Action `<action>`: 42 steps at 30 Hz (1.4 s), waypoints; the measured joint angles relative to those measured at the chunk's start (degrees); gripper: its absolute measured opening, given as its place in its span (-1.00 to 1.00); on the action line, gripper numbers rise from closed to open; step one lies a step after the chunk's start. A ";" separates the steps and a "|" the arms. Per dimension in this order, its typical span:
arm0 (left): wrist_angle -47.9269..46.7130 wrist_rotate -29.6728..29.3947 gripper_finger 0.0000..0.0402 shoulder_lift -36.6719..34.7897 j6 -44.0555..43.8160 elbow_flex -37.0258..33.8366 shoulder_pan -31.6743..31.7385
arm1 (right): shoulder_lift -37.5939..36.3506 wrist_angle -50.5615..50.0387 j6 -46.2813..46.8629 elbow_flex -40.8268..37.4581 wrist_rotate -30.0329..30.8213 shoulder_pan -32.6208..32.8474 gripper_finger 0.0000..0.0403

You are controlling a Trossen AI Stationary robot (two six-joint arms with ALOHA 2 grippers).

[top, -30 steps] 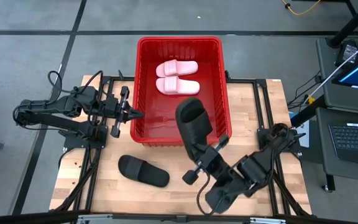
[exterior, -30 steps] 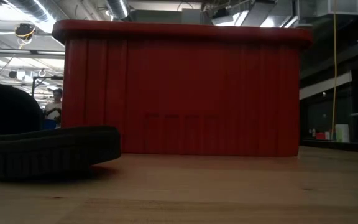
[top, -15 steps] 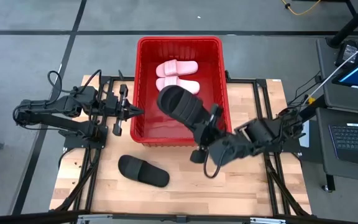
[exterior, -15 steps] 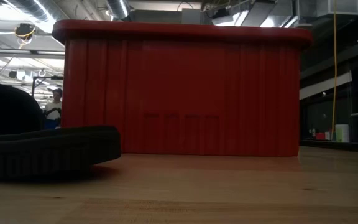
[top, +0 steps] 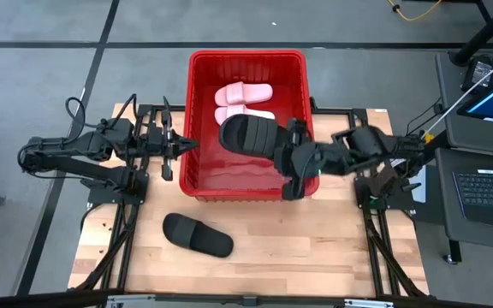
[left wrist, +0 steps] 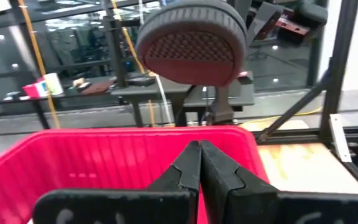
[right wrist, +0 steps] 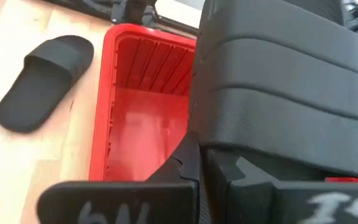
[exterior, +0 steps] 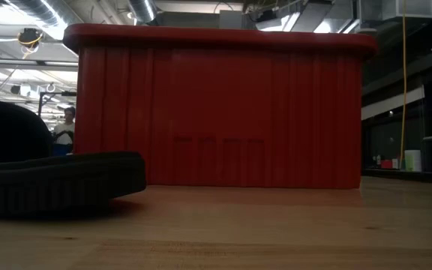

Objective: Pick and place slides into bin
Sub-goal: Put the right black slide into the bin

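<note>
High view, items listed left to right.

1. Left arm: reaches in from the table's left side; left gripper sits just outside the left wall of the bin, fingers pressed together on nothing, as the left wrist view confirms.

2. Black slide, loose: lies flat on the wooden table in front of the bin, towards the left, well apart from both grippers. Its ribbed sole edge fills the left of the low view; also seen past the right gripper in the right wrist view.

3. Bin: bright red crate, standing at the table's far middle and overhanging its far edge. Front wall fills the low view.

4. Pale pink slides, pair: lying side by side inside the bin at its far end, touching or nearly touching; which is hard to tell from above.

5. Black slide, held: carried above the bin's open middle, strap end towards the right, partly covering the nearer pink slide. Its patterned sole faces the left wrist camera, raised above the bin's rim.

6. Right gripper: over the bin's right front part, clamped onto the held black slide at its right end.

7. Right arm: stretches from the table's right side across the bin's right wall.
</note>
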 joint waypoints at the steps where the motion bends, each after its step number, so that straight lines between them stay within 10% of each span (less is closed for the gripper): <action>1: -0.02 -0.67 -0.99 0.00 0.02 0.00 0.00 | -0.12 -0.01 -0.96 0.00 -1.50 -1.04 -0.97; 22: -0.02 -10.17 -0.99 0.00 17.82 0.00 0.02 | 0.46 4.07 -14.96 -1.44 -28.63 -25.25 -0.97; 42: -0.02 -18.59 -0.99 0.00 20.57 0.00 0.02 | 13.49 1.24 -17.39 -1.49 -35.39 -32.55 -0.97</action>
